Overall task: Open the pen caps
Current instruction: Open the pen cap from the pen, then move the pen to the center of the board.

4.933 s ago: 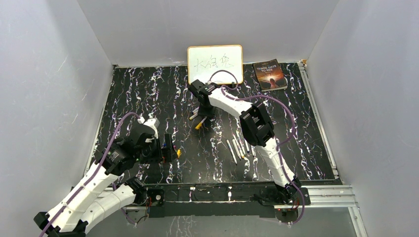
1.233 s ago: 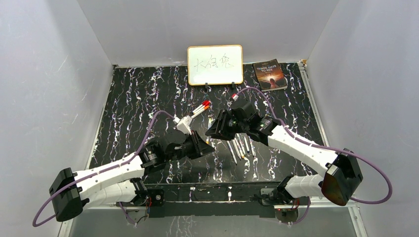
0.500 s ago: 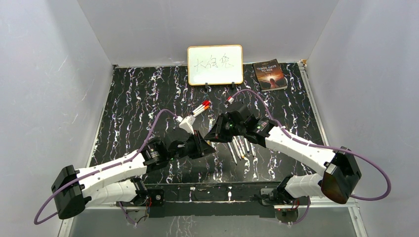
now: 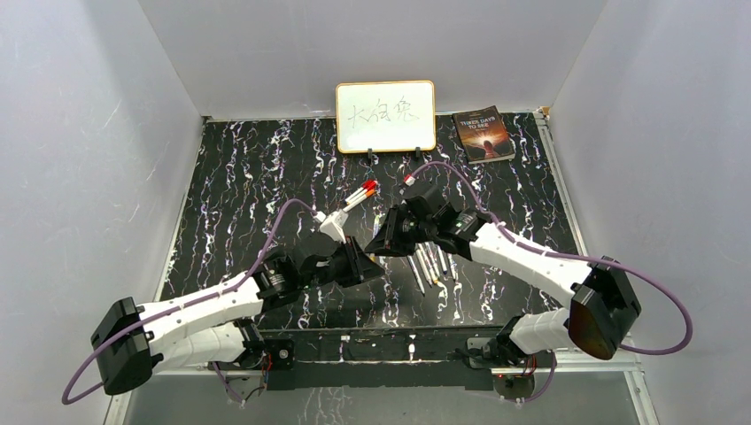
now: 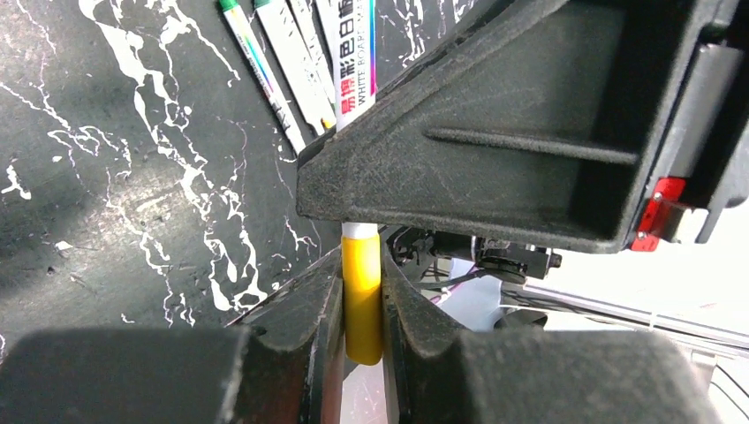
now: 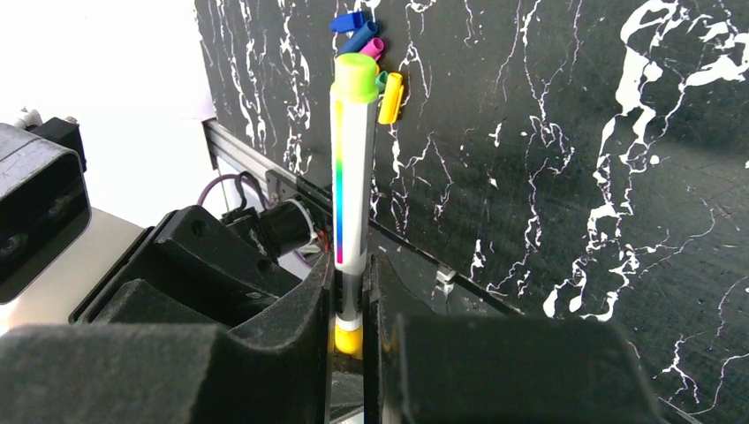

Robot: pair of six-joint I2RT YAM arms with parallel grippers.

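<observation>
1. Your left claw (image 5: 362,281) is clenched on a yellow cap (image 5: 362,305). Its two fingers press the cap from either side.
2. Your right claw (image 6: 351,296) is clenched on the white barrel of the same pen (image 6: 351,177), just above that cap.
3. The two claws meet tip to tip over the middle of the worktop (image 4: 248,177), and the pen is held off the surface between them.
4. In the left wrist view the cap sits on the pen's end, with a short white collar showing at its mouth.
5. The pen's free end is yellow-green and points away from the right claw.
6. A row of pens (image 4: 426,266) lies flat at about 3 o'clock of the claws.
7. Two red-capped pens (image 4: 363,190) lie at 12 o'clock of the claws.
8. Loose caps (image 6: 358,38) in blue, pink and yellow lie clustered on the worktop, at 12 o'clock in the right wrist view.
9. A whiteboard (image 4: 385,116) stands at the far edge, with a book (image 4: 483,133) at its 3 o'clock.
</observation>
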